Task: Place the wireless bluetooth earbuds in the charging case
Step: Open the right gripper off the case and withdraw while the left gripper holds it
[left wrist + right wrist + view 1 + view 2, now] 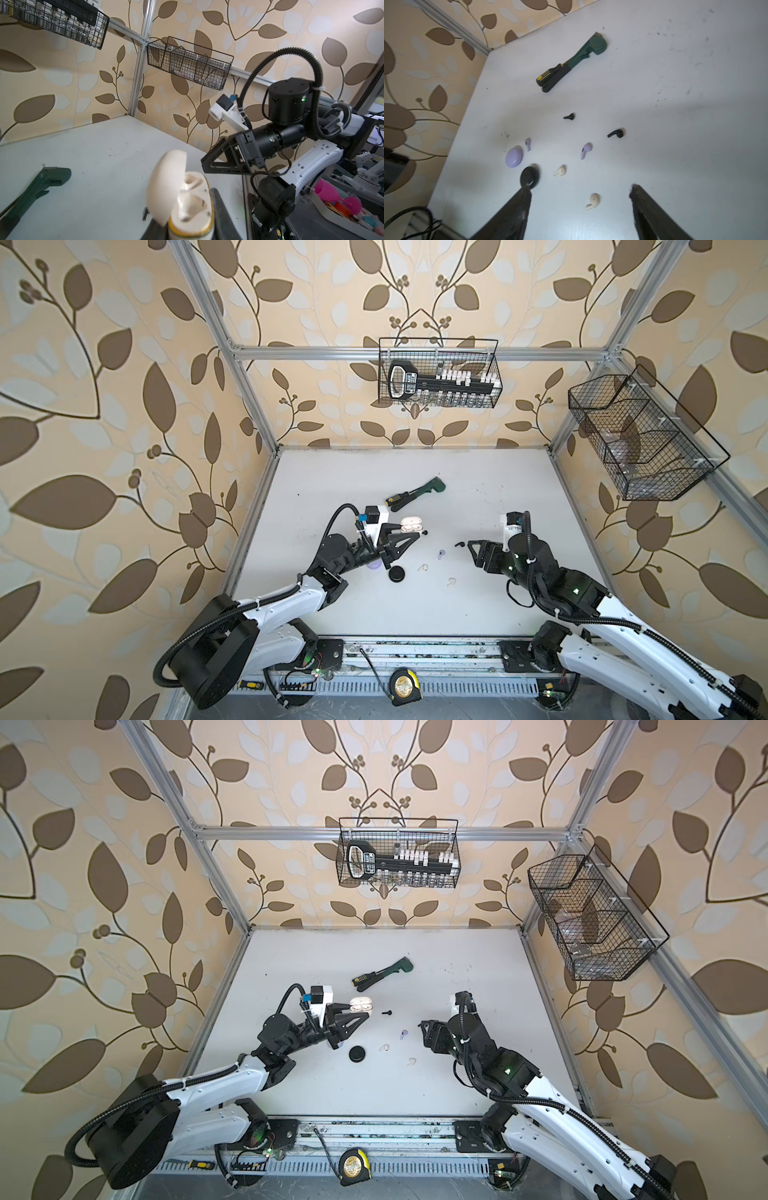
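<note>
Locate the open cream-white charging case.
In both top views the open cream-white case is left of centre, held by the left gripper, with a black earbud just right of it and the green wrench behind.

I count 2 black earbuds [569, 116] [616, 133] | 2 lilac earbuds [527, 143] [585, 150] | 2 cream earbuds [560, 170] [592, 201] | 3 charging cases [411, 526] [513, 156] [529, 175] | 1 screwdriver [548, 75] | 1 green wrench [591, 47] | 2 wire baskets [440, 373] [640, 435]

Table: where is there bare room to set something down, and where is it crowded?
Bare: the table strip between the back wall and the green wrench; the far right corner beyond the right gripper; the near strip before the front rail. Crowded: the middle, with earbuds, black case, lilac case and cream case.
</note>
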